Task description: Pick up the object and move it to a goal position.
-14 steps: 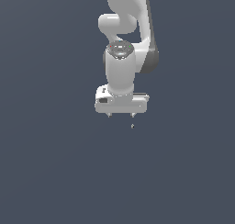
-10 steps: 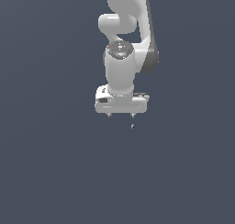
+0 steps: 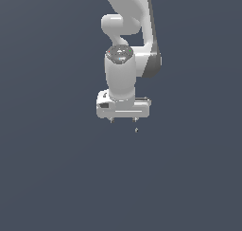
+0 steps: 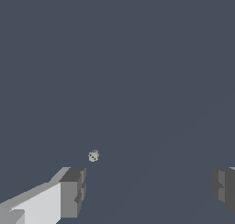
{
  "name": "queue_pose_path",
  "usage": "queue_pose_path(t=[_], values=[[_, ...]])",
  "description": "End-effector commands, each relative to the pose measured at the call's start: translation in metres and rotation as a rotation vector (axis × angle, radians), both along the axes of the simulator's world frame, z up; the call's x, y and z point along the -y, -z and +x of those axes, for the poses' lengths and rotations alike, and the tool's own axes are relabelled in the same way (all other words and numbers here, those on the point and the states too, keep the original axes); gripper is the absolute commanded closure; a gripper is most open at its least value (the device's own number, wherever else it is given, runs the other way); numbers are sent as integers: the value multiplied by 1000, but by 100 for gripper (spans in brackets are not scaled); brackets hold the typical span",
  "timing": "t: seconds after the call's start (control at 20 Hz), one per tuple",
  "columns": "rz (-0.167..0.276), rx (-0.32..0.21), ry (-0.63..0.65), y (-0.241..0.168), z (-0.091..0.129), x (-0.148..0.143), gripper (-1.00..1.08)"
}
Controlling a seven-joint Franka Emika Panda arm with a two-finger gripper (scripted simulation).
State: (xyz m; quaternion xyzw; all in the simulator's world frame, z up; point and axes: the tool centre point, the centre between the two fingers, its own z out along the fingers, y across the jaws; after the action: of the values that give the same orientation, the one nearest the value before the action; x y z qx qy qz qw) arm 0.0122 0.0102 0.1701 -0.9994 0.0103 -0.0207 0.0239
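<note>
The object [image 3: 136, 129] is a tiny greyish speck on the dark surface, just below the gripper's finger on the exterior view's right. In the wrist view the object [image 4: 93, 155] lies just beyond one grey fingertip [image 4: 72, 192], not between the two. My white gripper [image 3: 123, 120] hangs from the arm with its jaws wide apart and nothing in them. In the wrist view the gripper [image 4: 149, 188] shows both fingertips far apart.
The white arm [image 3: 125, 45] rises behind the gripper to the top of the exterior view. A uniform dark grey-blue surface [image 3: 56, 168] fills the surroundings.
The wrist joint has turned slightly. The gripper and the speck stay in about the same place.
</note>
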Motion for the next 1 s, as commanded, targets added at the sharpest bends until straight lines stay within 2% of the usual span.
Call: queue_pose_path(t=[0.0, 0.35, 0.7, 0.95], values=[[-1, -1, -3, 2, -1, -2, -92], [-18, -13, -35, 35, -9, -23, -92], [-42, -31, -95, 88, -29, -59, -92], [-49, -38, -119, 108, -39, -73, -92]])
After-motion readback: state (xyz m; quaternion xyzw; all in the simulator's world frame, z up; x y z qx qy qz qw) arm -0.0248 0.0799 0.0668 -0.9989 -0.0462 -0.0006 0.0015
